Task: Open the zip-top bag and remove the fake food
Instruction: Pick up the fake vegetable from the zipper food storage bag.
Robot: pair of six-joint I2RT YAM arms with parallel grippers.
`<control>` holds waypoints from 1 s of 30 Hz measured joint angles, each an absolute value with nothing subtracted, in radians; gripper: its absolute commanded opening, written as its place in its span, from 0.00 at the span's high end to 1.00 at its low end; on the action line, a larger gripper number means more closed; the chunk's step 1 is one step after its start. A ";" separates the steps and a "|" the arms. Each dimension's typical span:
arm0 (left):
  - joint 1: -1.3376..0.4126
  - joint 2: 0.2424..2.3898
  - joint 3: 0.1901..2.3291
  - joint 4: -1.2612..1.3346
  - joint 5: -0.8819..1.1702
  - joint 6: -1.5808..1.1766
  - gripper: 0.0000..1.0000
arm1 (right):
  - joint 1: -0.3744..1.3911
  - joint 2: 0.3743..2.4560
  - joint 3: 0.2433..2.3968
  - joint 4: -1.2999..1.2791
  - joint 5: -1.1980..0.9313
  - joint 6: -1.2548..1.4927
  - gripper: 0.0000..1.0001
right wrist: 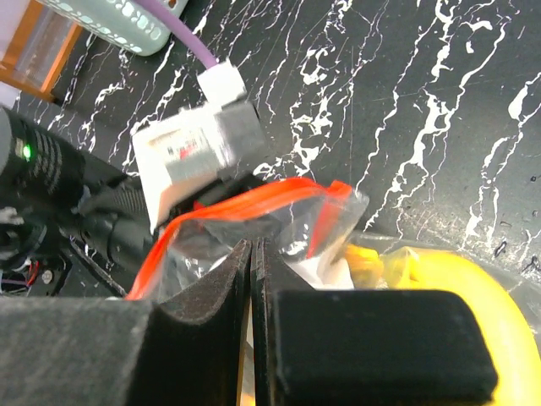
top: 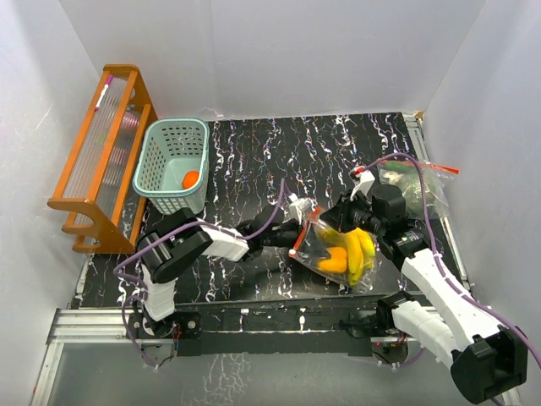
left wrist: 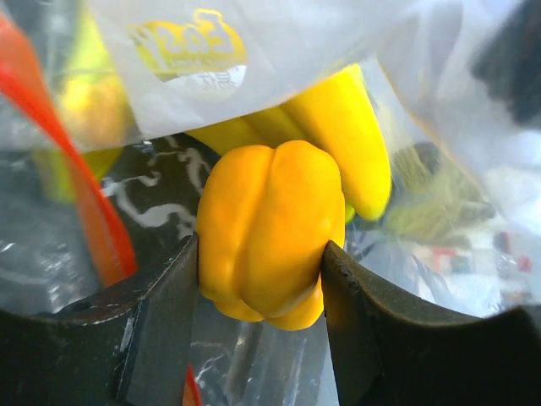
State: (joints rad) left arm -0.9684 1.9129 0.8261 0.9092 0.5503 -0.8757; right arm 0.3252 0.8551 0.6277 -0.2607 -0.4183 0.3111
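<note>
right gripper [right wrist: 252, 288]: pinched shut on the zip-top bag [top: 319, 245] rim, apparently to keep its mouth up.
left gripper [left wrist: 262, 288]: inside the bag, clamped on bell pepper [left wrist: 270, 220]; likely about to draw it out.
banana bunch [left wrist: 338, 135]: in the bag, just behind the pepper.
basket [top: 150, 161]: well left of the bag, holds an orange [top: 191, 178].

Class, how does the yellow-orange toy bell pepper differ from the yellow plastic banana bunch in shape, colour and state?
The yellow-orange toy bell pepper is squat and lobed; the yellow plastic banana bunch is long and curved. The pepper is deeper orange-yellow, the bananas paler. The left gripper clamps the pepper; the bananas lie ungripped behind it. Both are glossy, inside the clear zip-top bag.
</note>
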 measured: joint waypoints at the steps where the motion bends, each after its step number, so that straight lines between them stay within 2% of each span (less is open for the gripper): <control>1: -0.956 1.893 0.821 0.878 0.539 -0.859 0.66 | 0.325 0.854 0.628 -0.261 -0.420 0.311 0.92; 7: -0.894 1.776 0.860 0.557 0.428 -0.711 0.66 | 0.325 0.796 0.623 -0.265 -0.466 0.293 0.92; 15: -0.817 1.705 0.873 0.328 0.364 -0.613 0.66 | 0.325 0.753 0.606 -0.300 -0.451 0.293 0.90; 17: -0.803 1.677 0.873 0.269 0.335 -0.591 0.65 | 0.325 0.754 0.605 -0.315 -0.443 0.294 0.68; 19: -0.800 1.638 0.870 0.223 0.312 -0.574 0.65 | 0.325 0.753 0.592 -0.316 -0.434 0.305 0.41; 21: -0.800 1.599 0.869 0.191 0.297 -0.564 0.65 | 0.325 0.754 0.572 -0.319 -0.421 0.323 0.26; 23: -0.800 1.557 0.869 0.162 0.281 -0.557 0.65 | 0.325 0.758 0.551 -0.334 -0.408 0.338 0.20; 25: -0.799 1.525 0.868 0.146 0.267 -0.550 0.65 | 0.325 0.769 0.537 -0.345 -0.393 0.355 0.17; 30: -0.793 1.504 0.869 0.105 0.233 -0.535 0.65 | 0.325 0.809 0.464 -0.308 -0.380 0.430 0.21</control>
State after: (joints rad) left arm -0.7929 1.5036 0.8688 0.1047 0.2333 -0.5350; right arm 0.3252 0.8085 0.4637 -0.3080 -0.3801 0.4305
